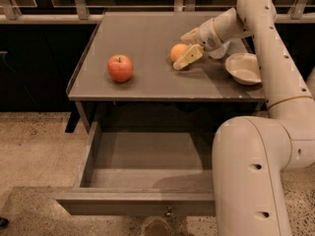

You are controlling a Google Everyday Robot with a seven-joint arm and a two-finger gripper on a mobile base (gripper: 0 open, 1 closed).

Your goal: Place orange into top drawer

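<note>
Straddling the orange (pixel 176 51) with fingers (pixel 188 58) apart, the gripper (pixel 182 51) looks poised to clamp it; the top drawer (pixel 138 203) stands pulled out below, ready to receive it.

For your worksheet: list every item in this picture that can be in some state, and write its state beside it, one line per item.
top drawer: pulled open, nothing visible inside
orange: resting on the table, not in the drawer
gripper: at the orange, above the table's far right part
apple: upright, stem up, on the table's left side
bowl: upright, empty, at the table's right edge
</note>
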